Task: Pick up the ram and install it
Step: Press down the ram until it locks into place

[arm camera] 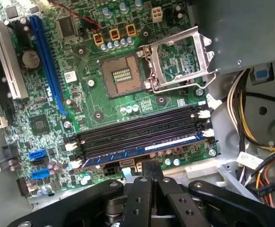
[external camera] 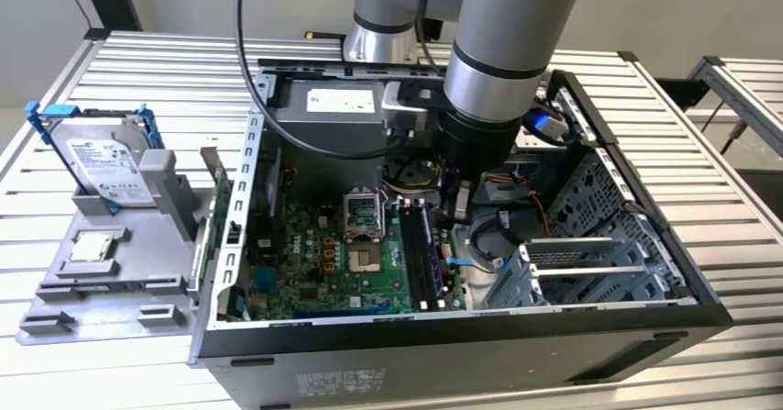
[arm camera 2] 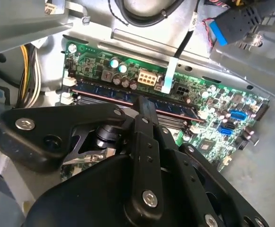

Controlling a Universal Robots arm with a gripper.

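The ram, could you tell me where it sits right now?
The ram lies in a memory slot on the motherboard, beside the empty slots, with the gripper just above it.

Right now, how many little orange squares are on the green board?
3 orange squares, side by side in a row on the green board, near the open silver socket frame. The arm may hide more.

Ram (arm camera: 142, 147) partly hidden behind the hand (arm camera: 150, 166)

Ram (arm camera: 142, 147): long blue stick, lying level in outermost black motherboard slot (arm camera: 137, 132).
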